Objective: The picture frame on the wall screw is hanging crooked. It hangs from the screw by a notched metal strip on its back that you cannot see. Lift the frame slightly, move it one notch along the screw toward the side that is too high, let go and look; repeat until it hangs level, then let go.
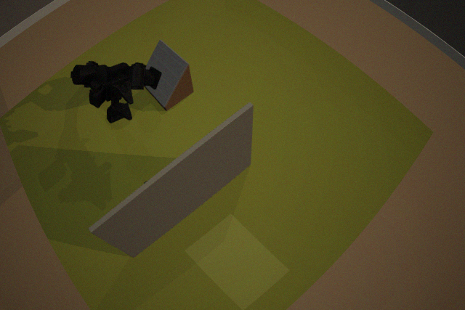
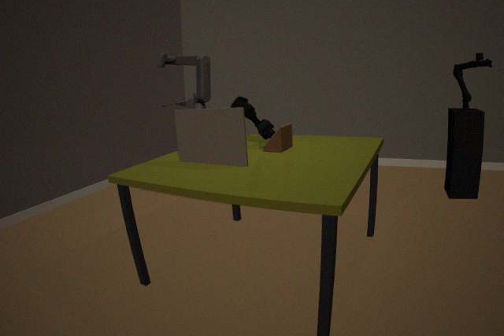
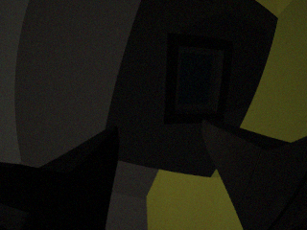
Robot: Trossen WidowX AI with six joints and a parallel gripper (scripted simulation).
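The picture frame, with a black border and dark blue middle, hangs on the dark face of the upright panel. In the wrist view its top edge slopes down to the right; the camera's own tilt makes the true lean hard to tell. The top and exterior views show the panel's back, so the frame is hidden there. My gripper is open, with nothing between its fingers. Its right fingertip overlaps the frame's lower edge in the wrist view; contact cannot be told. Screw and notched strip are hidden.
A wedge block with a grey slope stands by the arm's base on the yellow-green table. A grey arm shows behind the panel. A black pedestal with another arm stands far right.
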